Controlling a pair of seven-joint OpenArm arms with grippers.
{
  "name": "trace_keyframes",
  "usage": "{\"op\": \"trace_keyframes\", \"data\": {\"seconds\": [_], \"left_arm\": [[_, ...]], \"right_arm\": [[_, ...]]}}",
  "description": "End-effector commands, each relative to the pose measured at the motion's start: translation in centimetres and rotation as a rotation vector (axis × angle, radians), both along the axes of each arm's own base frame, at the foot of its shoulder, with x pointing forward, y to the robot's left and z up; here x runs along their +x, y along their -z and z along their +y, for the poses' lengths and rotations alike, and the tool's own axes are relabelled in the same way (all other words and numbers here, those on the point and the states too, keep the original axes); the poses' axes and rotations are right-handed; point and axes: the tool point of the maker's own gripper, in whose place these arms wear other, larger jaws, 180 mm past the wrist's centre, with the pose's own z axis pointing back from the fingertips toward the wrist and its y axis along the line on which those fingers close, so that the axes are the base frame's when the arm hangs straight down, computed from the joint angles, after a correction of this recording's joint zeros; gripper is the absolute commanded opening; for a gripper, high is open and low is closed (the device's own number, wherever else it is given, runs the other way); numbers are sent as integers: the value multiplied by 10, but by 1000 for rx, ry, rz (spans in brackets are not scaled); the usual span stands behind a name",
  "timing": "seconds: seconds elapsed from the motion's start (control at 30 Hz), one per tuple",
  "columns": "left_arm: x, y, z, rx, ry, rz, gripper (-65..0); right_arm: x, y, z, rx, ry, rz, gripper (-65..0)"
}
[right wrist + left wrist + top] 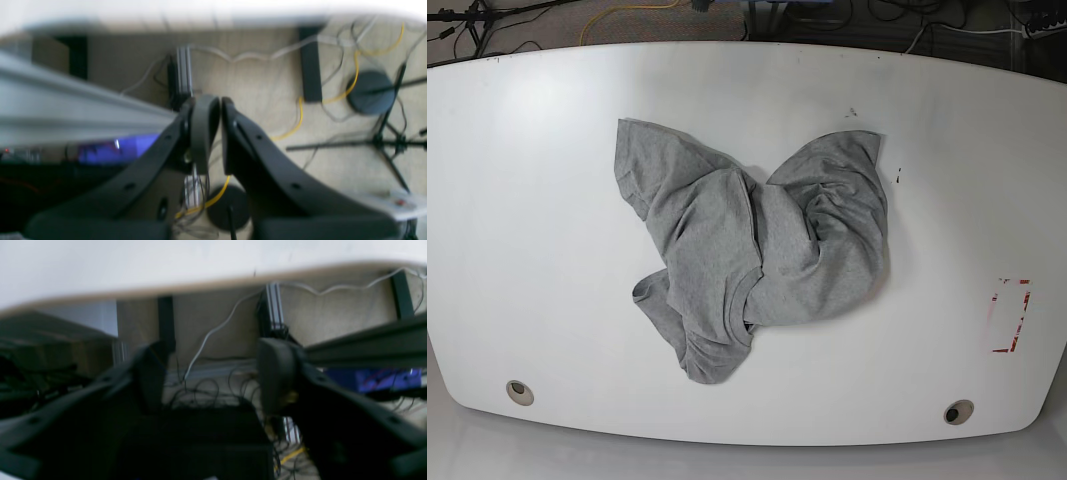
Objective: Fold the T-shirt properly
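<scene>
A robotics lab: cables [337, 90] are trailing across the floor, aluminium framing [275, 306] is standing under the white table [527, 250], tripod legs [383, 143] are spreading nearby.

The base camera looks down on the whole white table [537, 200] from high up. Both wrist cameras look past the table's edge, down at the floor [267, 86].
</scene>
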Motion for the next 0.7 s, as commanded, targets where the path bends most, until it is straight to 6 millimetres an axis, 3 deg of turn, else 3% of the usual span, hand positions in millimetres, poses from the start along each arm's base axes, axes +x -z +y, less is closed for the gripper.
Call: {"op": "trace_keyframes", "data": {"seconds": [0.0,0.33,0.67], "left_arm": [[10,-8,-3,-6,2,-45,-164],[45,-12,-4,-7,4,-147,-157],[77,-17,-6,-14,-5,-243,-157]], "right_arm": [[9,-12,-2,-10,-2,-38,-585],[61,-30,-2,-25,-26,-138,-582],[110,-20,-1,-24,-41,-167,-579]]}}
